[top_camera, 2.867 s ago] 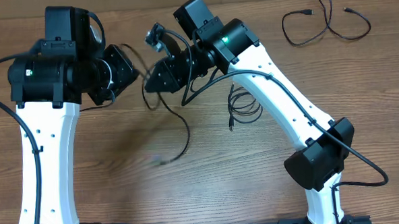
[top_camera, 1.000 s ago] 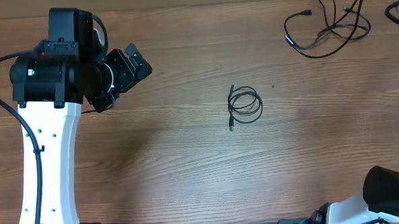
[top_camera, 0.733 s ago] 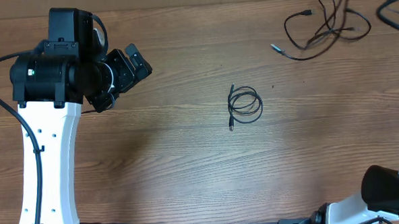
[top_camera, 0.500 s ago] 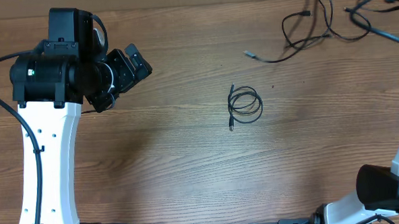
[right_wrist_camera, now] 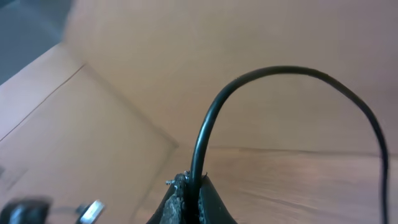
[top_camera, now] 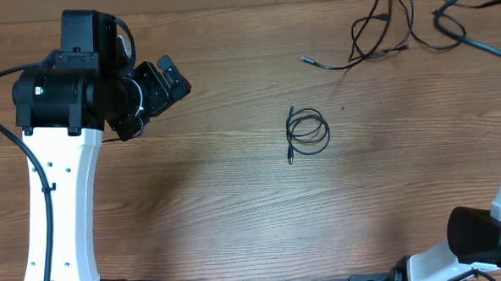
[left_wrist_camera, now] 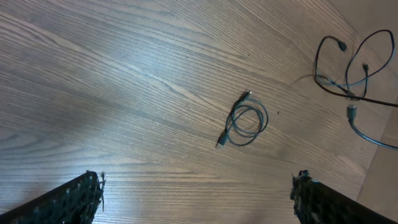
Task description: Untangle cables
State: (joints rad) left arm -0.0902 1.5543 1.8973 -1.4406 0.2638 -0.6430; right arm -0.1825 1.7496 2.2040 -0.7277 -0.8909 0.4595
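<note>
Carrying one cord over to the loose cord at the back right is judged to be the step in hand: the right gripper is pinched shut on a black cord at the far right of the table. The left gripper is held spread wide and empty at the left. The held cord's trailing plug end points left, the long axis running left to right. The coiled bundle lies untouched mid-table, well apart, its longer tail toward the near edge. Next, laying the held cord down by the other one is called for, then unwinding of the coil
</note>
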